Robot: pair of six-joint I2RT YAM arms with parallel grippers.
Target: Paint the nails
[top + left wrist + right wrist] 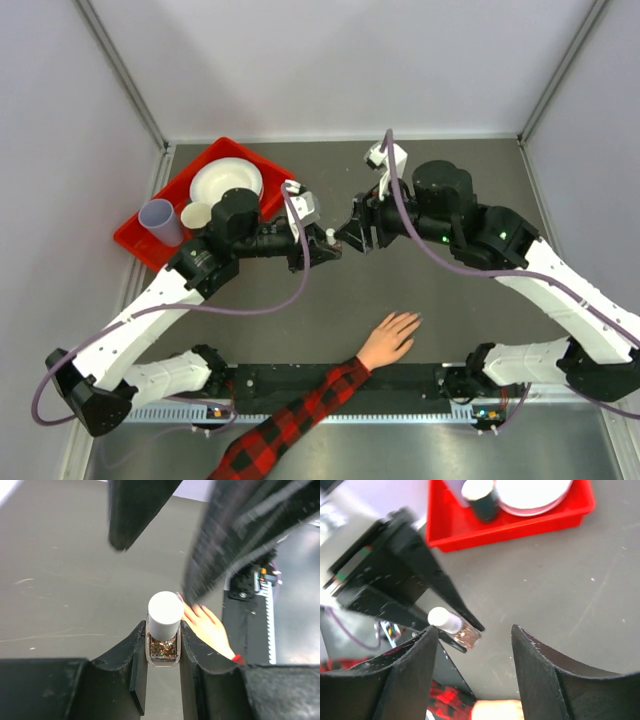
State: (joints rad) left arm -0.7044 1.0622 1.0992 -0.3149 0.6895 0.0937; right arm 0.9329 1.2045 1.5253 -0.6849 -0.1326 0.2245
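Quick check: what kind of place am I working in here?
Most likely a lab test cell, not a salon: pale panel walls on metal framing, a dark table with the left arm and right arm bolted on, and a red tray of dishes.

No writing, label, brand name, number or sign can be read on anything in any of the three views.

end effector (162, 628) clamping polish bottle (163, 648), hand (212, 630) beyond
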